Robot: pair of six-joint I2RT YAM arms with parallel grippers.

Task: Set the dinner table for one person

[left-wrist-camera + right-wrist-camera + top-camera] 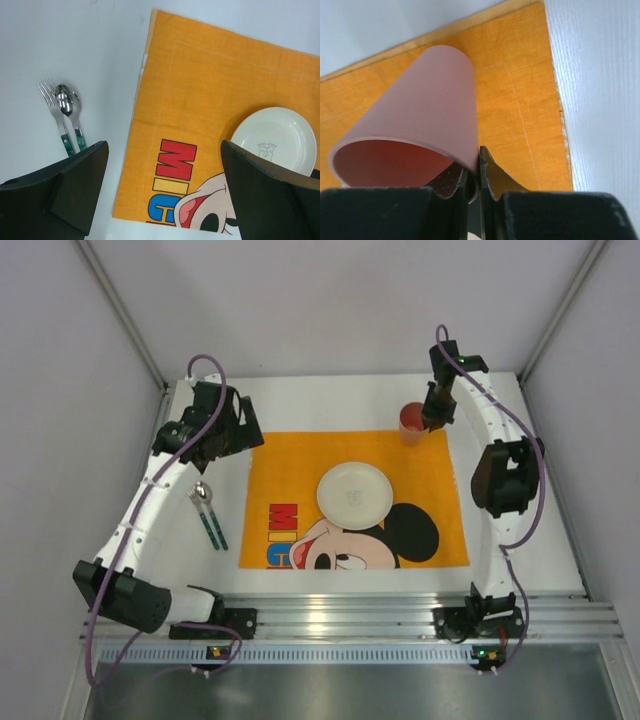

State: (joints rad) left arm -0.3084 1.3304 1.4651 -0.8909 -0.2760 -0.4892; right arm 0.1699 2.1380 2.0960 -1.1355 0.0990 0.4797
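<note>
- The pink cup [420, 110] is pinched at its rim by the right gripper [479, 156], at the far right corner of the orange placemat [520, 115].
- The left gripper [164, 150] is held wide open, with nothing in it.
- The dinner table [330, 400] is seen under the placemat.

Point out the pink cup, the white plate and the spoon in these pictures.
pink cup [420, 100], right wrist view, its outer wall.
white plate [354, 494], top external view, its bare centre.
spoon [64, 99], left wrist view, its bowl.

One plate [354, 494], cup [411, 423], fork [56, 117], spoon [64, 100], placemat [300, 465]
</note>
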